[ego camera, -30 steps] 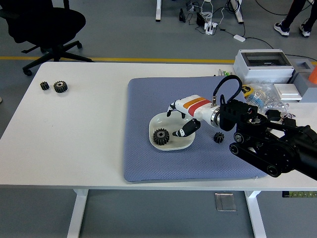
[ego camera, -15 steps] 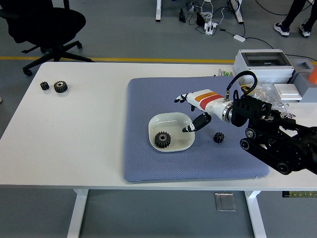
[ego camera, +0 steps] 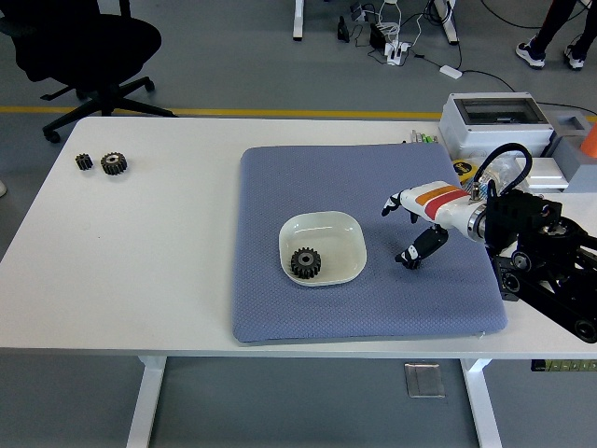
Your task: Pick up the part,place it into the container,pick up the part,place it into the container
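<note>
Blue mat [ego camera: 280, 299], right hand [ego camera: 420, 219] hovering, fingers [ego camera: 394, 203] spread

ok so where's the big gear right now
In the head view, the large gear lies inside the white bowl on the blue mat, left of the right hand.

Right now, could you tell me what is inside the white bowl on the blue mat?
One dark gear lies inside the white bowl, toward its front left. The rest of the bowl's floor is bare, with nothing covering it. The right hand is off to its right, over the mat.
</note>
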